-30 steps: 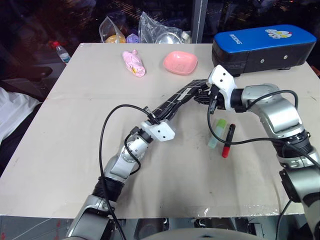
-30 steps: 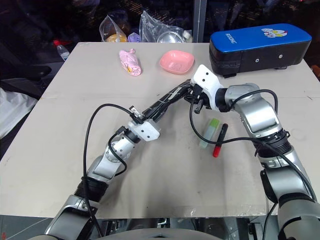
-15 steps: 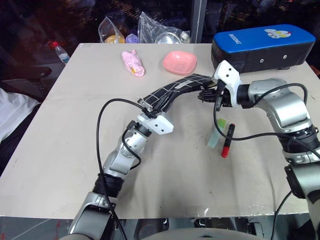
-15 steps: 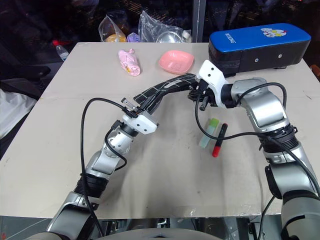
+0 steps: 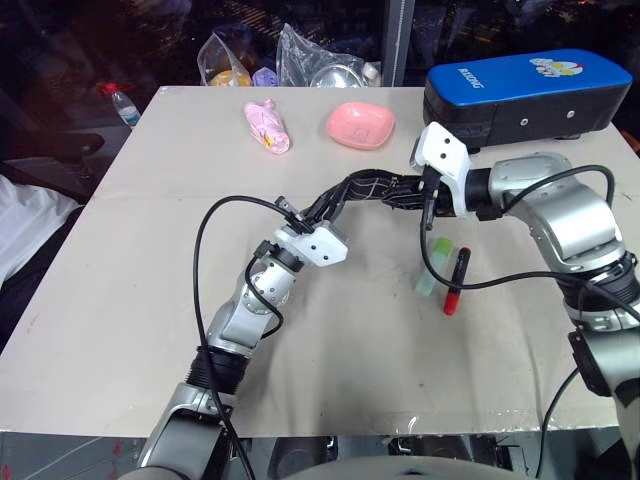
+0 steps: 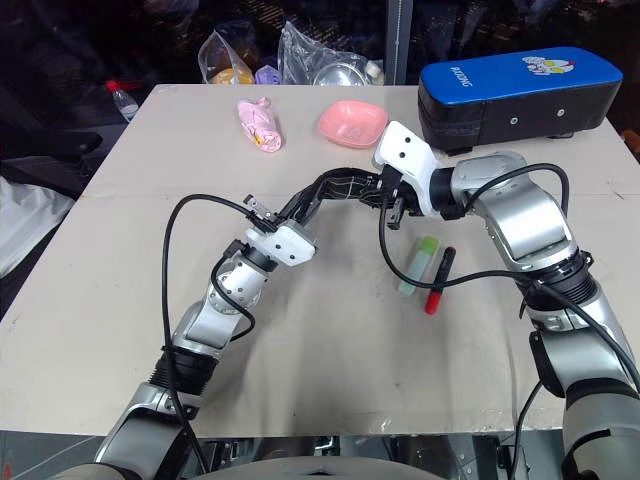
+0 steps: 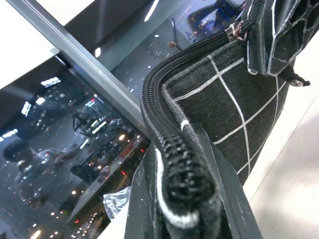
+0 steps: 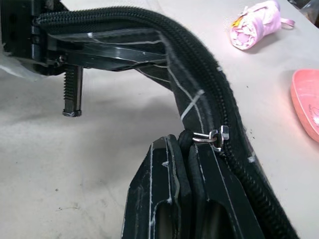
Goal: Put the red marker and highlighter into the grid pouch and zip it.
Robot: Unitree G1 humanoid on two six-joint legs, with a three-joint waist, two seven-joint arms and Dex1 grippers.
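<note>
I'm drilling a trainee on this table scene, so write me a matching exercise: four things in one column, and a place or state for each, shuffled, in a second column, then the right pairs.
Things
1. grid pouch
2. red marker
3. highlighter
4. pink dish

Places or states
A. lying on the table, a little way off the highlighter's side that is nearer the table's right edge
B. lifted off the table, held between the left gripper and the right gripper
C. sitting near the table's far edge, beside the blue case
D. lying on the table right beside the red marker, pale green

Pairs: 1-B, 2-A, 3-D, 4-C
</note>
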